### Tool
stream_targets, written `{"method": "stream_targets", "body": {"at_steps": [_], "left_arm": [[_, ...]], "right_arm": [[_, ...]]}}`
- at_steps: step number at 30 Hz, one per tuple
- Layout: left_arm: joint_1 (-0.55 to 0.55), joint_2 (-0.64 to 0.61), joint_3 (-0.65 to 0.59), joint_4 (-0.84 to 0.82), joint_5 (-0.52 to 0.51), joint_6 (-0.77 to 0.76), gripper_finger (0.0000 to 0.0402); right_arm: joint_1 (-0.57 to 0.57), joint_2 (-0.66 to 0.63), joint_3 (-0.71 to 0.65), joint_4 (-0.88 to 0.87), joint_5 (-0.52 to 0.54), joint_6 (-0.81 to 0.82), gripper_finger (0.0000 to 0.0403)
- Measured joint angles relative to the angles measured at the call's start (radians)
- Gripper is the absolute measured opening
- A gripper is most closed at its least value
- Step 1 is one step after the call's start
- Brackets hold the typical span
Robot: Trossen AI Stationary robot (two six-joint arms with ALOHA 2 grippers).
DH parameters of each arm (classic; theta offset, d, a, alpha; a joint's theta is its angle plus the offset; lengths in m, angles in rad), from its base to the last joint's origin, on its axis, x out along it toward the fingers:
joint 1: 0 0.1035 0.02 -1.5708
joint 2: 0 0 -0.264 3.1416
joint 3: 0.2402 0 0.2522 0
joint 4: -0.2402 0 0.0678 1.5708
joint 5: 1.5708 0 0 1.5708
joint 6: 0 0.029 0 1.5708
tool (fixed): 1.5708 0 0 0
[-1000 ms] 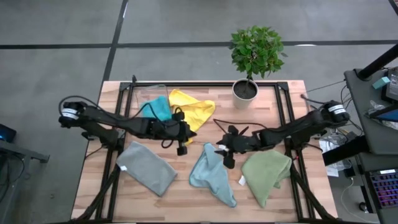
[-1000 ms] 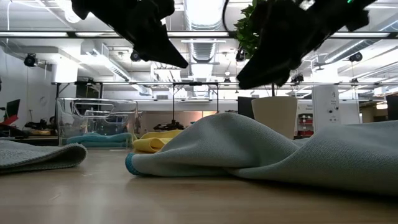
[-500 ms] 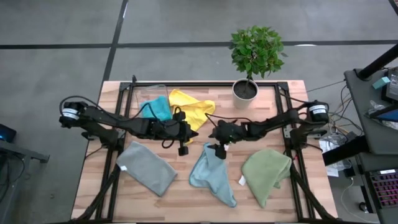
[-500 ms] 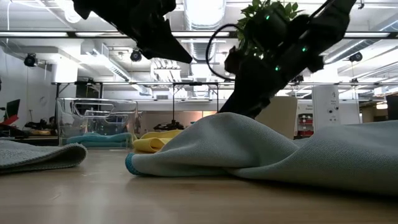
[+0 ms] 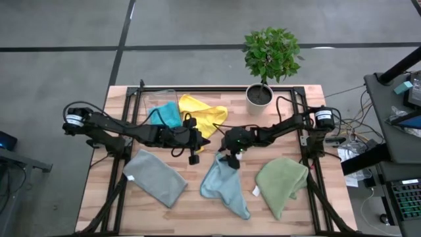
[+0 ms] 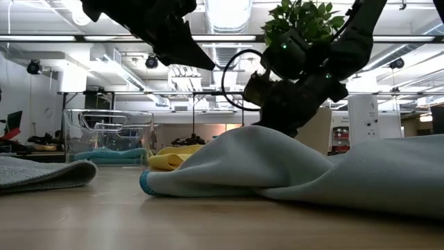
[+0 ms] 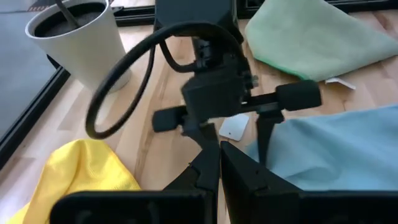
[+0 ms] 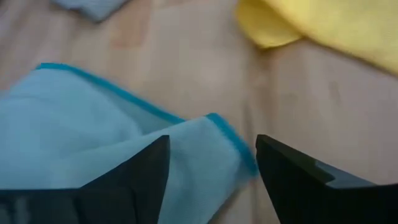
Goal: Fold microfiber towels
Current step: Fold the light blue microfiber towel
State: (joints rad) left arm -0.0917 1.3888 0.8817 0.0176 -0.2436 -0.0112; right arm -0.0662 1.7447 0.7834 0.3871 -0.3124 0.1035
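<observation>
right gripper (image 5: 231, 160) sat just below centre of the high view, jaws spread, straddling the upper corner of the light blue towel (image 5: 224, 185). nothing pinched yet; in the right wrist view the teal-edged corner lay between the two fingers (image 8: 134, 180), flat on the wood.

left gripper (image 5: 193, 153) was clenched with nothing in it, hovering left of centre beside the yellow towel (image 5: 202, 113). it looked idle.

other towels: grey towel (image 5: 156, 177) lower left, olive green towel (image 5: 282, 182) lower right, teal towel (image 5: 166, 114) upper left by the clear bin (image 5: 153, 101).

my read on doing this grasp well:
- come straight down so both fingertips bracket the hem, then close. catch the edge only, not a bunch of cloth.
- the light blue towel was crumpled with a raised fold, so lift the corner and drag it flat before folding.
- keep clear of the left gripper, which sat near.
- the white tag (image 7: 234, 128) lay just beside the corner; avoid grabbing that alone.
</observation>
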Motion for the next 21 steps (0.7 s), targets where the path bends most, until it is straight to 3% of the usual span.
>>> {"method": "stream_targets", "body": {"at_steps": [5, 12, 21], "left_arm": [[0.0, -0.001, -0.001, 0.006, 0.0, 0.001, 0.0], [0.0, -0.001, -0.003, 0.015, 0.0, 0.001, 0.0], [0.0, -0.001, -0.006, 0.029, 0.0, -0.01, 0.0]], "right_arm": [[0.002, 0.0, 0.001, -0.012, -0.04, 0.015, 0.0157], [0.025, -0.017, 0.001, -0.019, -0.062, 0.006, 0.0022], [0.084, -0.257, 0.001, -0.107, 0.024, -0.05, 0.0009]]}}
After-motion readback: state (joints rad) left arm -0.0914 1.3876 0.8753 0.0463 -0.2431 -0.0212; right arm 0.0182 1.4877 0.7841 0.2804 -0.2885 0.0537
